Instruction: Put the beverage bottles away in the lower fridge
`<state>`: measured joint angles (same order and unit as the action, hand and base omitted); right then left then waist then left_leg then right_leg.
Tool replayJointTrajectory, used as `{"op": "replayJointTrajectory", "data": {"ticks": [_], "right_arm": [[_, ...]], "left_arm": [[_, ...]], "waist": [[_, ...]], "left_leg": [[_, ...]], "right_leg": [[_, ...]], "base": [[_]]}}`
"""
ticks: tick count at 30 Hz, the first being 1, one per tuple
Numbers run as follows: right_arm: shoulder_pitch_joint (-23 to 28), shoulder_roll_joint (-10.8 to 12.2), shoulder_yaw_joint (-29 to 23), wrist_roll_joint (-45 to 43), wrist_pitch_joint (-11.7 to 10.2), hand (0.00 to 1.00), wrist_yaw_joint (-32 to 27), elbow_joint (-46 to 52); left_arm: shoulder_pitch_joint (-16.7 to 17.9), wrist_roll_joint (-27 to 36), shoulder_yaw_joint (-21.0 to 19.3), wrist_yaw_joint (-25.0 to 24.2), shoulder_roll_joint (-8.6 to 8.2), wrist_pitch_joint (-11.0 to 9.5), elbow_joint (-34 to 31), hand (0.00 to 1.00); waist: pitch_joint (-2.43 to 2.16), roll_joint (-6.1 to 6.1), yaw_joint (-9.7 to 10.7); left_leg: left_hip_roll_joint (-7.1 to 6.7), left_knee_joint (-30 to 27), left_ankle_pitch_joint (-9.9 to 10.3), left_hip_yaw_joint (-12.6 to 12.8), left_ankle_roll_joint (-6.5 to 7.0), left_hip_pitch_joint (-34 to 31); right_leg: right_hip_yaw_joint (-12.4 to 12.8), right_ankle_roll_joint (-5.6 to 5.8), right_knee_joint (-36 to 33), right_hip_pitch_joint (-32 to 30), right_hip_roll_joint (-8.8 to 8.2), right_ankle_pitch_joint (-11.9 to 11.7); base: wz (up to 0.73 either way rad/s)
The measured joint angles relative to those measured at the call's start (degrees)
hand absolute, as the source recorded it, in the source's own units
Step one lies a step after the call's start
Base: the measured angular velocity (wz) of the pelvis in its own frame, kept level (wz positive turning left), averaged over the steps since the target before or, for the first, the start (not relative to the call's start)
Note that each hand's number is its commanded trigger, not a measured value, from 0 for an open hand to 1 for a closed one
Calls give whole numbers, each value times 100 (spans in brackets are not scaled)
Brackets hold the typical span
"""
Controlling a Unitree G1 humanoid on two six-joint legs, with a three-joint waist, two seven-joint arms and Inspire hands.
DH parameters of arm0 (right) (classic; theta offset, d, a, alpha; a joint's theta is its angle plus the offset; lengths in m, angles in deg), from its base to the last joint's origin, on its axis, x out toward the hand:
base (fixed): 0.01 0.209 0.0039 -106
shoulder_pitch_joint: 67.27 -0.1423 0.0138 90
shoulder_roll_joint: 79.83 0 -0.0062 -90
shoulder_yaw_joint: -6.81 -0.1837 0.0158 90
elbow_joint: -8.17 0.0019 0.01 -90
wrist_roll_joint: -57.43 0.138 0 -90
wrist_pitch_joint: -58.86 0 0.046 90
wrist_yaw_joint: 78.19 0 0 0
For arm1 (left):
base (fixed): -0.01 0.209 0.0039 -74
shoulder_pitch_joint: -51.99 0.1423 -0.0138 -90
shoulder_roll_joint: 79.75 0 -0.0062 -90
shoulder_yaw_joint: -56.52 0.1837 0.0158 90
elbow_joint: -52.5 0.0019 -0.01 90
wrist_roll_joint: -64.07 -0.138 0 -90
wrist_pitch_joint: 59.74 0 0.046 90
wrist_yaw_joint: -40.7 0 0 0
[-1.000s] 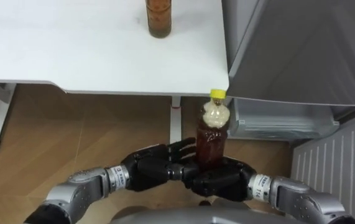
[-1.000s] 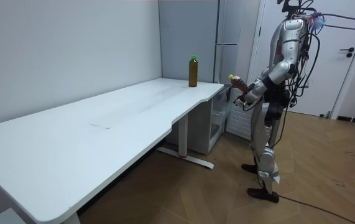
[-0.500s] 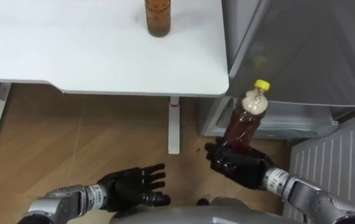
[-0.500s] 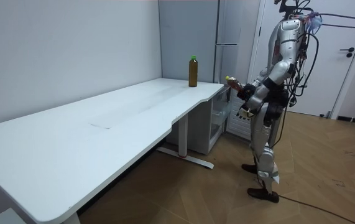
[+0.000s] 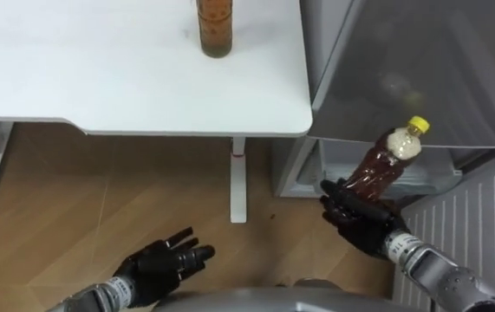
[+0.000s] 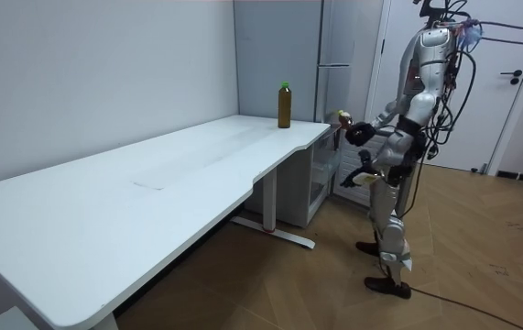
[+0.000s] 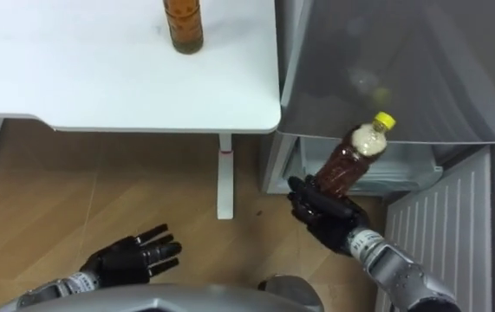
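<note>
Yellow-capped brown plastic drink bottle (image 5: pixel 384 166): likely weighty, slick; lower body clamped in right hand (image 5: pixel 358 222); left hand (image 5: pixel 165 262) spread.

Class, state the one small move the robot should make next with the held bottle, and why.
Probably lower the right hand forward, carrying the bottle into the open lower fridge: the bottle is gripped, tilted toward that compartment but outside it; the left hand hangs open, idle.
</note>
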<state>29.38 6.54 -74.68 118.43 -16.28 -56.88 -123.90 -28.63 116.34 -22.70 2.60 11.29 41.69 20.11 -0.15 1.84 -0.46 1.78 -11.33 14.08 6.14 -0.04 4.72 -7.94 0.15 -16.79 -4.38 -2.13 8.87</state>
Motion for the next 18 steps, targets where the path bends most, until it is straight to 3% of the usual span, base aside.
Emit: {"op": "replayJointTrajectory", "data": {"ticks": [4, 7, 9, 14, 16, 18], "right_arm": [[0, 93, -456, 57, -9, 100, -421, -194], [-6, 156, -808, 264, -11, 100, -714, -298], [-17, 157, -869, 456, -15, 100, -865, -344], [-509, 190, -867, 711, -18, 100, -1317, -1207], [-706, 209, -869, 739, -20, 100, -1557, -1249], [-974, 236, -920, 963, -32, 100, -1665, -1351]], "left_arm": [[224, 646, -341, 216, -87, -20, 264, 0], [289, 723, -623, 390, -176, 7, 463, 0], [367, 842, -694, 483, -205, 32, 472, 0], [371, 1138, -766, 992, -274, 80, 523, 0], [255, 1252, -850, 1179, -307, 68, 557, 0], [139, 1284, -992, 1347, -357, 78, 566, 0]], "waist": [[20, -18, 2], [61, -67, -22], [61, -83, -65], [94, -28, -165], [66, -18, -200], [68, -20, -187]], "left_leg": [[30, 10, 2, -11, -3, 0], [29, 11, 2, -5, -4, -10], [27, 10, 2, 23, -5, -24], [31, -43, 0, -7, -7, -136], [23, -117, 0, -6, -7, -342], [44, -223, -2, -9, -8, -571]], "right_leg": [[-13, -1, 20, 21, 31, -2], [-5, -2, 22, 2, 33, 10], [12, -7, -13, -59, 29, 22], [-17, -16, 23, -98, 24, 21], [-16, -22, -7, -305, 7, 6], [-27, -44, -2, -482, 19, -83]], "base": [[0], [-1], [-7], [4], [0], [0]]}}
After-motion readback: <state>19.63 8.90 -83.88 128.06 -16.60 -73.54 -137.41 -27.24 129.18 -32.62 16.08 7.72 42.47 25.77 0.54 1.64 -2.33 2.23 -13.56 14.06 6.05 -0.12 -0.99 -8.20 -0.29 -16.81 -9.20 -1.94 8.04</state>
